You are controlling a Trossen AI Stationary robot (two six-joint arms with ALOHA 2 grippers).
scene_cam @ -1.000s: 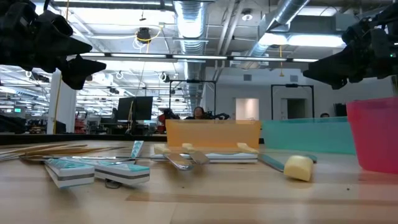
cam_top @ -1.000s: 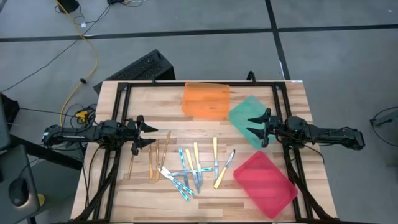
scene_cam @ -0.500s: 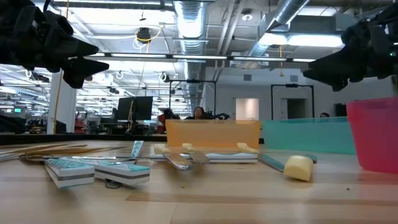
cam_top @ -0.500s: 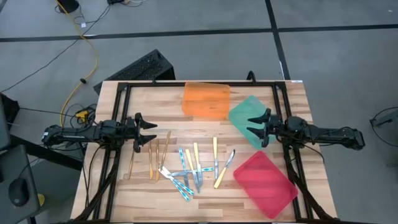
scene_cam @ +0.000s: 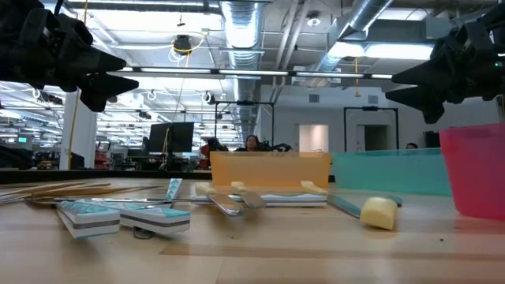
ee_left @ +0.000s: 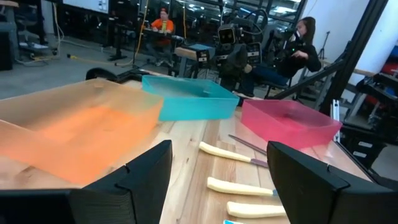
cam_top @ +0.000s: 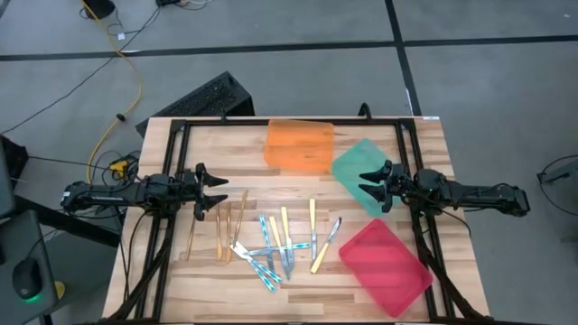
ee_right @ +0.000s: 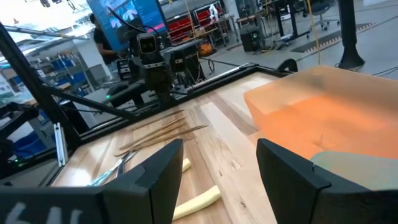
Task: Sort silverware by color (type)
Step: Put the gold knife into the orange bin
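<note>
The silverware lies flat on the wooden table near its near edge. From left to right there are all-gold pieces (cam_top: pixel 223 226), blue-handled pieces (cam_top: pixel 268 249) and yellow-handled pieces (cam_top: pixel 313 227). My left gripper (cam_top: pixel 219 192) hovers open above the table, just on the far side of the gold pieces. My right gripper (cam_top: pixel 363 182) hovers open over the near-left part of the green tray (cam_top: pixel 359 165). The left wrist view shows yellow handles (ee_left: pixel 225 153) ahead of the open fingers. The right wrist view shows the gold pieces (ee_right: pixel 158 134).
An orange tray (cam_top: pixel 300 144) sits at the far middle of the table. The green tray is to its right, and a red tray (cam_top: pixel 385 267) lies at the near right. A black frame (cam_top: pixel 172 135) runs around the table. People sit in the room beyond (ee_left: pixel 303 43).
My left gripper has edged slightly toward the table's far side. My right gripper has turned a little about its own axis, as the low view shows. Both stay open, and the silverware has not moved.
</note>
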